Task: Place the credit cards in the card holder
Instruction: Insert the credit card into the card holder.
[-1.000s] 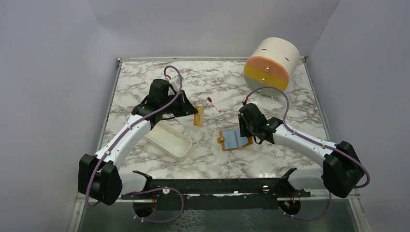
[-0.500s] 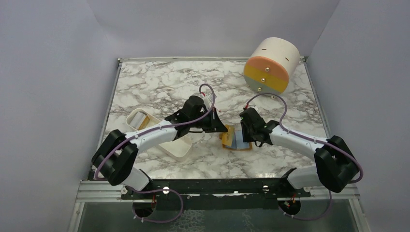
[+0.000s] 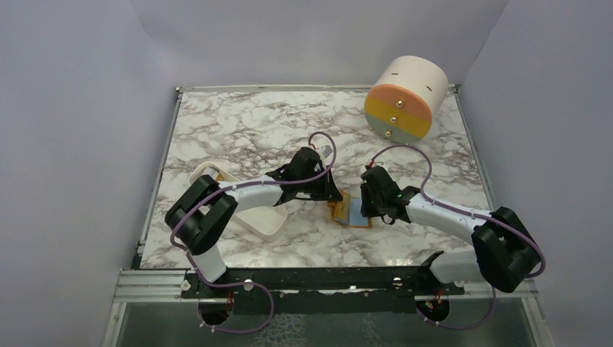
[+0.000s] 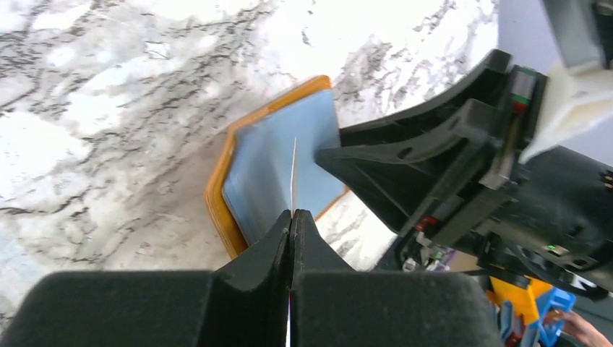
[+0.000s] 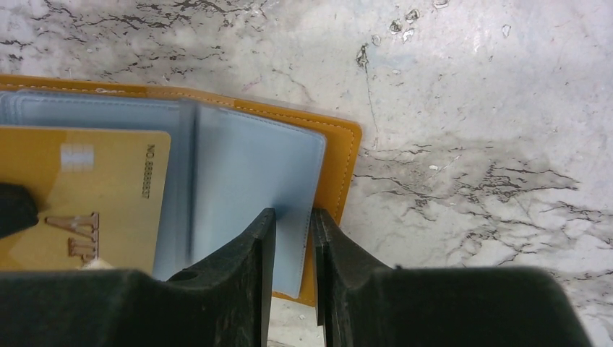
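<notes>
The card holder [image 3: 356, 215] lies open on the marble, orange-tan outside and blue-grey inside. My left gripper [image 3: 338, 196] is at its left edge, shut on a credit card seen edge-on [image 4: 293, 173] in the left wrist view, with the holder's blue inside [image 4: 267, 159] right beneath. My left gripper [image 4: 291, 213] has its jaws pressed together. In the right wrist view the golden credit card [image 5: 79, 195] lies over the holder's left half. My right gripper [image 3: 369, 206] stands at the holder's right side. My right gripper [image 5: 293, 213] is nearly closed around the edge of a blue-grey flap [image 5: 253, 173].
A white oblong tray [image 3: 264, 220] sits left of the holder, partly under my left arm. A big cream-orange drum [image 3: 405, 97] stands at the back right. The two grippers are very close together over the holder. Purple walls surround the table.
My left arm has swung right from near the tray, carrying the card to the holder's left edge. My right gripper has stayed on the holder, which shifted slightly.
</notes>
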Robot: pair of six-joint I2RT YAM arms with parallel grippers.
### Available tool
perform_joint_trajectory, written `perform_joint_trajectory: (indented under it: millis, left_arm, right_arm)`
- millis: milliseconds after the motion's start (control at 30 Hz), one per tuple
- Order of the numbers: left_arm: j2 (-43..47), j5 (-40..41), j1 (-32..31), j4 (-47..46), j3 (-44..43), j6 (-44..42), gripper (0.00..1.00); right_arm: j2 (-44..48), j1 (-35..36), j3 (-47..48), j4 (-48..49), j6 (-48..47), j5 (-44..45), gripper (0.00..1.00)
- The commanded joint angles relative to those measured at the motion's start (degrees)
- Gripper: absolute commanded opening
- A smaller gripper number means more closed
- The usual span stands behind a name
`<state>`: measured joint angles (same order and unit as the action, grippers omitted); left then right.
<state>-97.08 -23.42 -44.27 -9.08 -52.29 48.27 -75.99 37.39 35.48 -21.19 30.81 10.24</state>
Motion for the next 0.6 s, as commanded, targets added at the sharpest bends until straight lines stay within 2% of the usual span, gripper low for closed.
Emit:
perform_joint_trajectory:
  millis: [0, 567]
  left_arm:
    - [-2.6, 5.2, -0.1, 1.9, -0.9, -3.8, 0.00]
    - [-7.9, 1.2, 0.4, -3.1, 2.6, -1.8, 0.00]
  right_arm:
    - [1.6, -0.1, -1.2, 2.2, 1.4, -0.9, 0.24]
    - [-0.4, -0.1, -2.5, 4.6, 3.9, -2.1, 0.22]
